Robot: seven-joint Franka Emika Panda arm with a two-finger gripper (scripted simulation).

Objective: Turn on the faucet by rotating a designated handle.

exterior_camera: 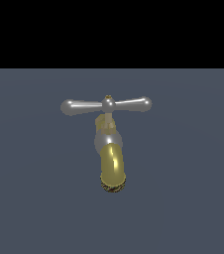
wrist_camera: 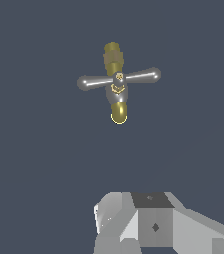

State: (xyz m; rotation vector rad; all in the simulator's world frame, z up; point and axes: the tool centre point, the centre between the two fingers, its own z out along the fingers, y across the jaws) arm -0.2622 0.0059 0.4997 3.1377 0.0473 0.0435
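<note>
My gripper (wrist_camera: 148,223) is cut off by the wrist view's edge, so I cannot tell how my jaws stand. In the exterior view I am out of sight, and the faucet (exterior_camera: 112,154) hides its own base.
</note>
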